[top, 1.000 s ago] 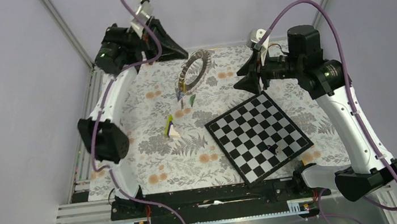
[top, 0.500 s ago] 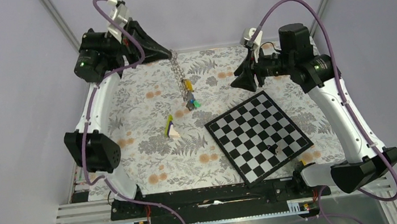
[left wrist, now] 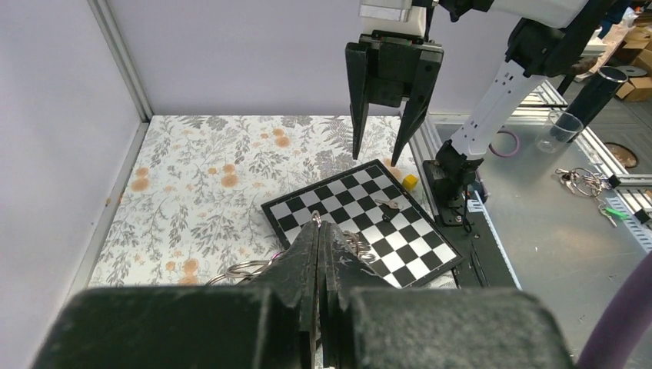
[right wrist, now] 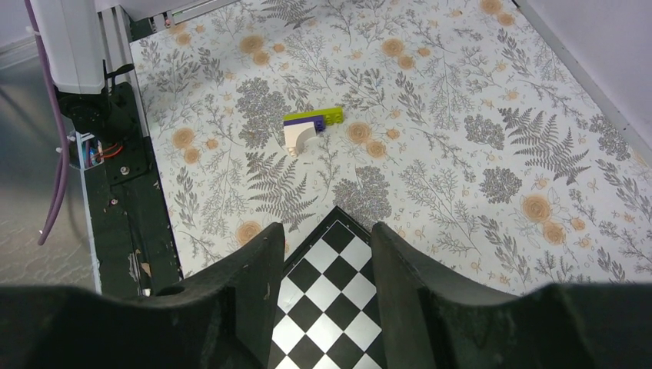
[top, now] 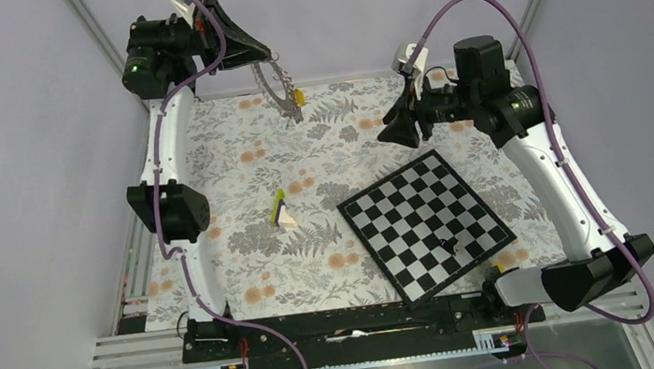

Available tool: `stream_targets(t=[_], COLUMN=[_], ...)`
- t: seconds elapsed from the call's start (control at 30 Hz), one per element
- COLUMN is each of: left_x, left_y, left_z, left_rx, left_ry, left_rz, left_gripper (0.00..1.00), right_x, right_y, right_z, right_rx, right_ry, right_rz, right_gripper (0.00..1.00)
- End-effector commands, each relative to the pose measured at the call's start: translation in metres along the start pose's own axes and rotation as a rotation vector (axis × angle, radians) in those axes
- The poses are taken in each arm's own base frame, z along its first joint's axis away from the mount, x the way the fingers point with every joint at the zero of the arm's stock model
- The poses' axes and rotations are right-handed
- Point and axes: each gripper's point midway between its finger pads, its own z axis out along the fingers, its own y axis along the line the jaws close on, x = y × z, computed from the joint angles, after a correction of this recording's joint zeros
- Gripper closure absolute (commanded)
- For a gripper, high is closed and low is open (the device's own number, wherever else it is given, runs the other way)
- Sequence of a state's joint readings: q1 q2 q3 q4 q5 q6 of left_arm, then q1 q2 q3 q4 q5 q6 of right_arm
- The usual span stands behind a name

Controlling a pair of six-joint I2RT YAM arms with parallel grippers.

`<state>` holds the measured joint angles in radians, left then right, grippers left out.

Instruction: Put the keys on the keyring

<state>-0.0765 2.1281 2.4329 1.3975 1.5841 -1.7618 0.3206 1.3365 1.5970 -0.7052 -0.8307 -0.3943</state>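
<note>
Lifted higher than half a second ago, the keyring (top: 274, 85) now hangs over the far edge of the surface (top: 247, 251), pinched in the tightly closed left claw (top: 266, 58). A yellow-headed key (top: 299, 101) dangles at its lower end; other keys there cannot be made out. One dark-headed key (top: 448, 245) lies apart on the chessboard (top: 403, 222). Beyond the board's far corner the right claw (top: 389, 132) hovers half open, barely shifted

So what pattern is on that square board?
The board has black-and-white checks; top view shows best.
</note>
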Motion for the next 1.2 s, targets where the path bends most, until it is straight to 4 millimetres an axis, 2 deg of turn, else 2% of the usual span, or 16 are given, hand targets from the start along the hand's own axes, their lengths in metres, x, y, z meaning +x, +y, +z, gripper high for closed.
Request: stream_targets(t=[0.0, 0.1, 0.3, 0.4, 0.5, 0.6, 0.7, 0.87, 1.03, 1.17], left_x=[-0.020, -0.031, -0.072, -0.077, -0.073, -0.058, -0.036, 0.004, 0.043, 0.080], left_y=[-0.021, -0.011, 0.026, 0.039, 0.050, 0.063, 0.059, 0.045, 0.036, 0.013], left_z=[-0.006, -0.010, -0.031, -0.042, -0.045, -0.049, -0.042, -0.016, 0.006, 0.029], left_rx=[-0.014, -0.020, -0.182, -0.268, -0.323, -0.417, -0.436, -0.417, -0.414, -0.317], left_ry=[0.065, 0.024, -0.136, -0.173, -0.191, -0.196, -0.163, -0.105, -0.025, 0.040], left_rz=[0.114, 0.130, 0.267, 0.275, 0.243, 0.192, 0.168, 0.104, 0.104, 0.112], left_gripper=[1.00, 1.00, 1.00, 1.00, 1.00, 1.00, 1.00, 1.00, 1.00, 1.00], right_x=[-0.019, -0.019, -0.017, -0.016, -0.017, -0.020, -0.024, -0.031, -0.026, -0.021], right_y=[0.000, -0.002, -0.007, -0.006, -0.006, -0.003, 0.000, 0.005, 0.006, 0.009], right_z=[0.000, 0.003, 0.007, 0.007, 0.006, 0.005, 0.005, 0.008, 0.015, 0.017], right_rx=[-0.010, -0.018, -0.020, -0.021, -0.019, -0.027, -0.047, -0.082, -0.093, -0.104], right_ry=[-0.039, -0.035, -0.025, -0.023, -0.027, -0.037, -0.054, -0.077, -0.084, -0.098], right_rz=[-0.027, -0.018, -0.008, -0.009, -0.014, -0.018, -0.018, -0.026, -0.034, -0.048], right_gripper=[0.48, 0.48, 0.49, 0.49, 0.49, 0.49, 0.49, 0.50, 0.50, 0.50])
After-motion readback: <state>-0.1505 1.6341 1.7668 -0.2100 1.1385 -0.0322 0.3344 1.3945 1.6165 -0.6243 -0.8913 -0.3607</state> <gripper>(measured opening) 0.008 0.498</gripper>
